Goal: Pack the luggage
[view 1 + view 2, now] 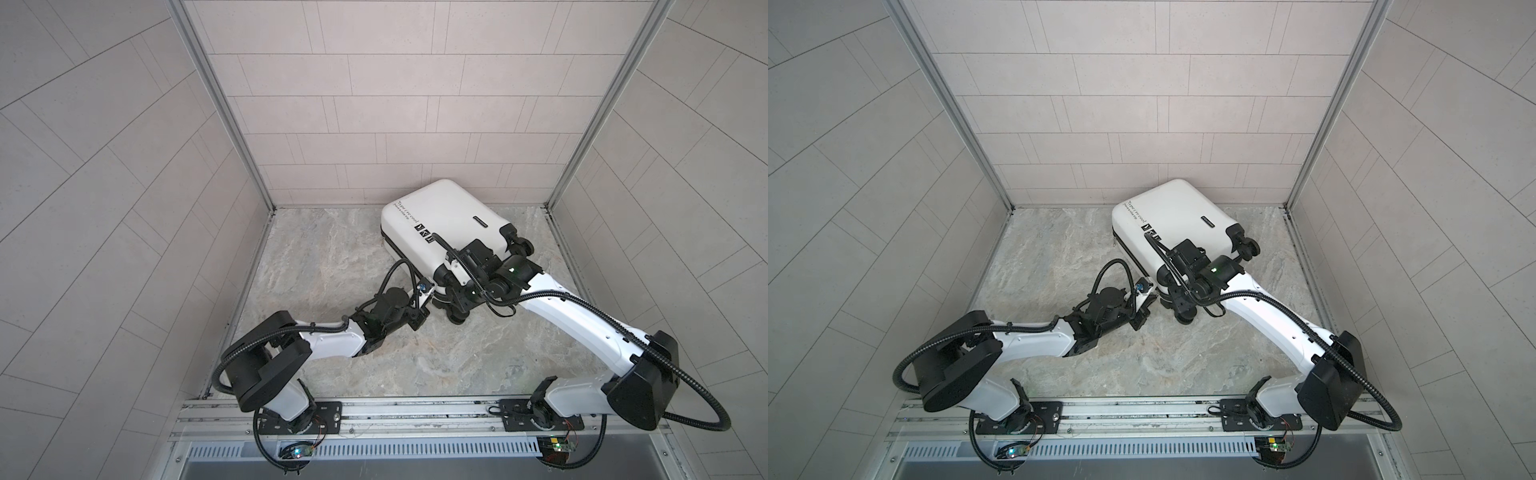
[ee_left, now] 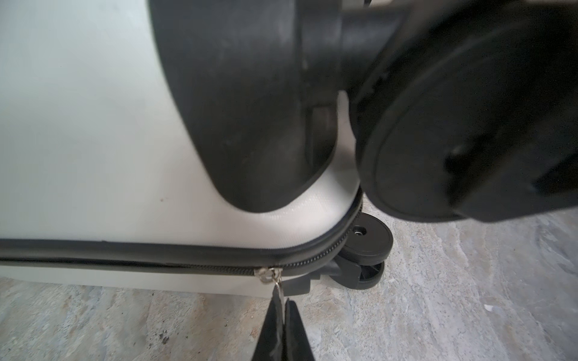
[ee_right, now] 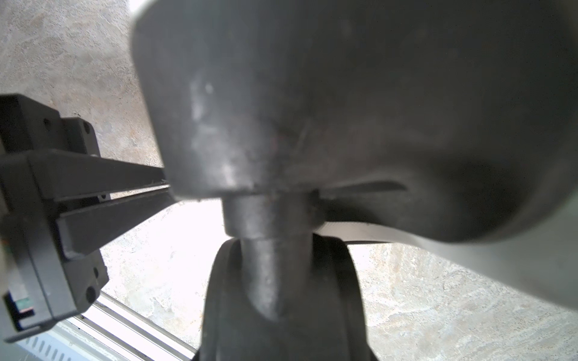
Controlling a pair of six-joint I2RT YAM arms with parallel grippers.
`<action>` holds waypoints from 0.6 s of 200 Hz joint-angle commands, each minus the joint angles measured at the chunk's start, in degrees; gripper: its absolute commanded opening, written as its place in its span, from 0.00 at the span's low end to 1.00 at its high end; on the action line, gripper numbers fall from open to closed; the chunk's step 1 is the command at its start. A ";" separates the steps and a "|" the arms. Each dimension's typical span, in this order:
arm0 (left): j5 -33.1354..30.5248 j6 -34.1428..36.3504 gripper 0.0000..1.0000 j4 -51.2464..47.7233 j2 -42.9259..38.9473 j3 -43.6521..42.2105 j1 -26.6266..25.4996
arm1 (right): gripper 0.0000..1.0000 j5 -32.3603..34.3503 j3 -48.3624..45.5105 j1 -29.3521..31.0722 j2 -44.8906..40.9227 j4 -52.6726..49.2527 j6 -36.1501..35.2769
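Observation:
The luggage (image 1: 440,216) (image 1: 1169,212) is a white hard-shell suitcase lying flat and closed on the marble floor, back right in both top views. My left gripper (image 2: 283,300) (image 1: 430,301) sits low at its near side, shut on the silver zipper pull (image 2: 270,276) of the black zipper band (image 2: 156,250). To the left of the slider the band looks slightly parted. My right gripper (image 3: 278,250) (image 1: 455,291) comes in from the right, its fingers (image 3: 219,281) on either side of a black caster stem (image 3: 269,218) at the near corner. The wheel (image 2: 453,125) fills the right wrist view.
Tiled walls enclose the floor on three sides, and the luggage's far end lies close to the back wall (image 1: 374,166). Another caster pair (image 1: 521,245) sticks out on the right. A metal rail (image 1: 395,411) carrying both arm bases runs along the front edge.

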 commanded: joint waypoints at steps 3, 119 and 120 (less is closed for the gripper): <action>6.88 -0.15 0.00 3.64 -1.17 -0.44 -4.41 | 0.00 3.91 3.74 -3.02 -1.59 16.45 2.51; 1.44 -3.24 0.00 14.87 6.11 0.95 -10.44 | 0.00 -3.12 0.16 -5.38 -0.95 21.16 5.52; 1.42 -3.24 0.00 14.93 6.18 1.00 -10.49 | 0.00 -3.12 0.10 -5.36 -0.96 21.19 5.52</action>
